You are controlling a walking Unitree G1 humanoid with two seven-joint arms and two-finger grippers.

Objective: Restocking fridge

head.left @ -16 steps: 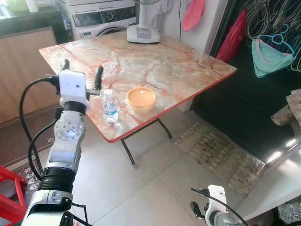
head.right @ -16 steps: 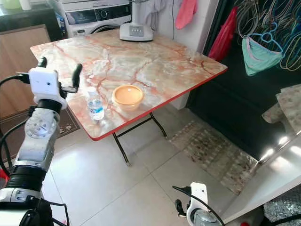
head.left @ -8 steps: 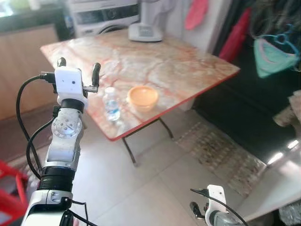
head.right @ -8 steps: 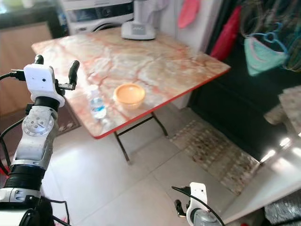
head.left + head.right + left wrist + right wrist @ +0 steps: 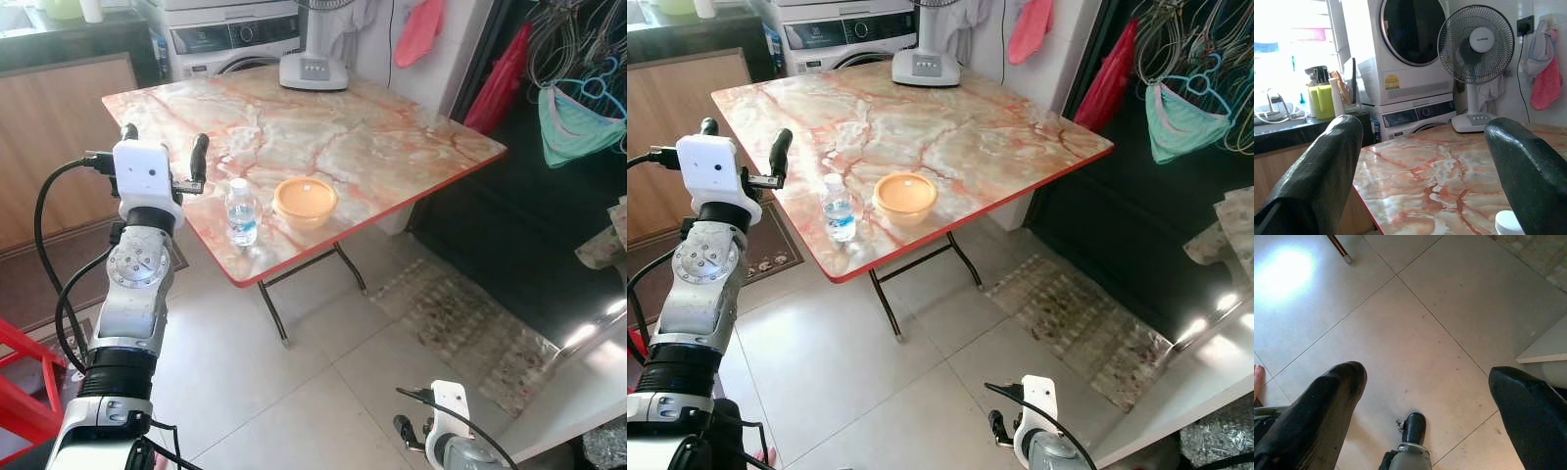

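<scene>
A small clear water bottle (image 5: 241, 211) with a white cap stands near the front corner of a marble-patterned folding table (image 5: 382, 137). An orange lidded bowl (image 5: 305, 201) sits just to its right. My left gripper (image 5: 164, 155) is raised at the table's left edge, open, a short way left of the bottle and apart from it. In the left wrist view the bottle's cap (image 5: 1509, 223) shows by one of the fingers (image 5: 1530, 171). My right arm (image 5: 443, 441) hangs low over the floor; its gripper (image 5: 1425, 416) is open above grey tiles.
A white fan (image 5: 315, 59) stands at the table's far edge, with a washing machine (image 5: 230, 39) behind. A wooden counter (image 5: 59, 147) is at the left, a red stool (image 5: 24, 392) at lower left. Clothes on hangers (image 5: 578, 108) fill the right. A rug (image 5: 460, 323) lies under the table's right side.
The camera has shifted slightly, so the whole scene sits a little right. My left gripper stays open beside the bottle. The right arm hangs as before.
</scene>
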